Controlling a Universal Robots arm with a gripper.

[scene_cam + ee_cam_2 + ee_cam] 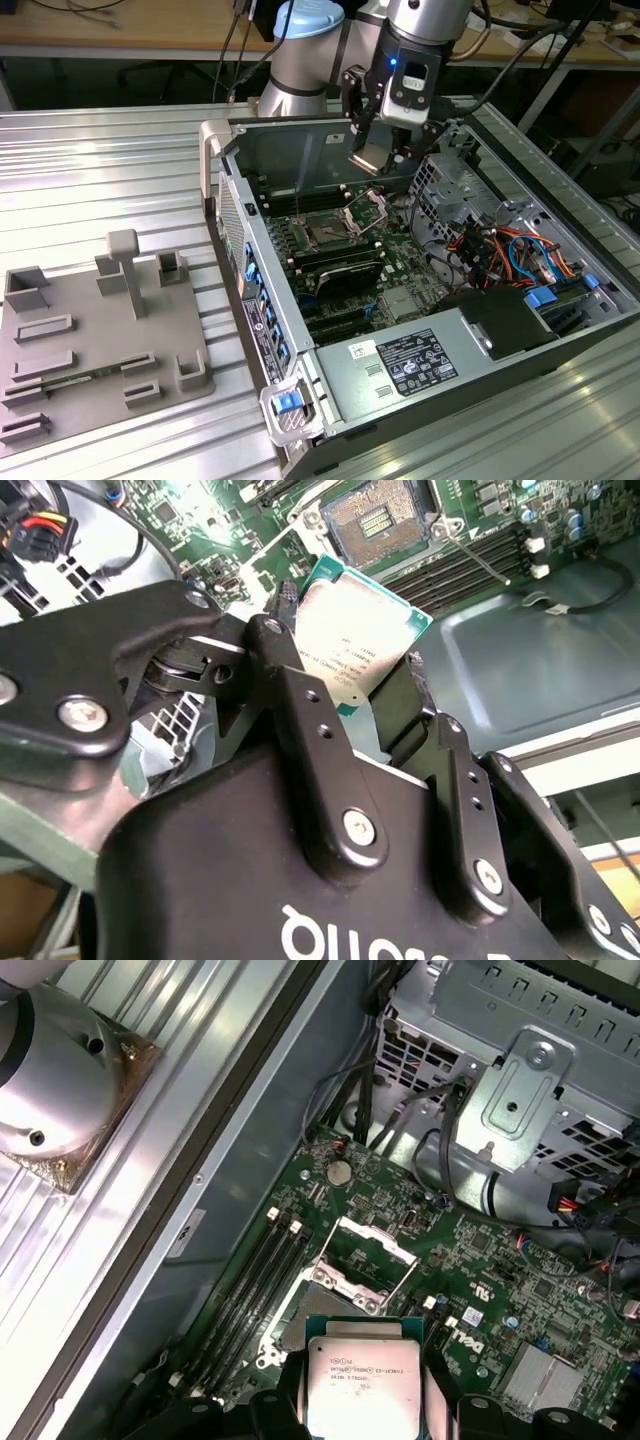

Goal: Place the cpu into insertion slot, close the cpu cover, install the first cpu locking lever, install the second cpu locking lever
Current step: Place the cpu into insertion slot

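My gripper (376, 152) is shut on the cpu (368, 157), a flat silvery square chip, and hangs above the open computer case. In both wrist views the cpu (352, 640) (362, 1388) sits clamped between the black fingers (300, 720). The insertion slot (325, 229) (380, 515) lies bare on the green board, below the chip and apart from it. The cpu cover (366, 209) (366, 1252) stands swung up from its hinge beside the socket. A thin locking lever (472, 554) sticks out next to the slot.
The case walls (300, 150) ring the board. A metal drive cage (520, 1090) and cable bundles (500, 250) crowd one side. Memory slots (250, 1290) run beside the socket. A power supply (400, 365) sits at the front. A grey fixture plate (90, 340) lies at the exterior view's left.
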